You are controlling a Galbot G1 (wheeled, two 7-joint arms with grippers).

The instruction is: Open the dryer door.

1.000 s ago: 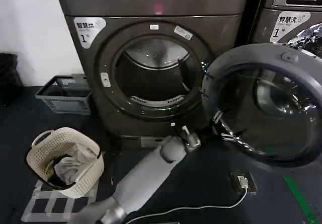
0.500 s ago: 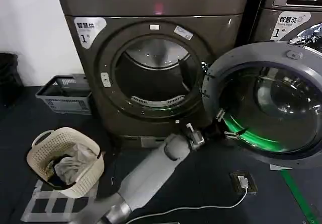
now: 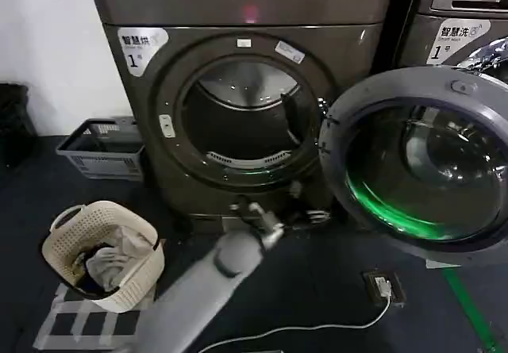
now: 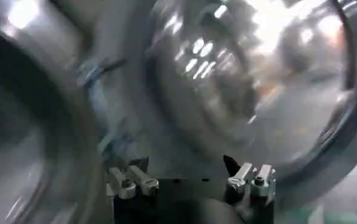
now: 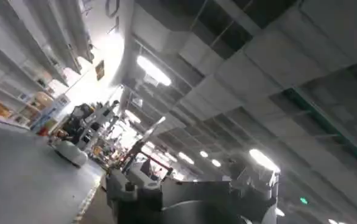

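The brown dryer (image 3: 238, 12) stands ahead with its round drum opening (image 3: 242, 119) uncovered. Its door (image 3: 421, 163) is swung wide to the right, glass inner face toward me, a green glow along its lower rim. My left gripper (image 3: 308, 212) hovers low in front of the dryer's base, just left of the door's hinged edge and apart from it. In the left wrist view the left gripper (image 4: 190, 180) is open with nothing between its fingers (image 4: 131, 181), facing the blurred door glass (image 4: 251, 79). My right gripper (image 5: 190, 198) points up at a ceiling.
A cream laundry basket (image 3: 59, 246) holding clothes sits on the floor at the left, and a grey crate (image 3: 103, 148) stands by the wall. A power adapter (image 3: 383, 285) with a white cable lies under the door. A second machine (image 3: 456, 20) stands at the right.
My left arm has drawn back to the left, away from the door's inner rim, toward the dryer's base. The door stays wide open.
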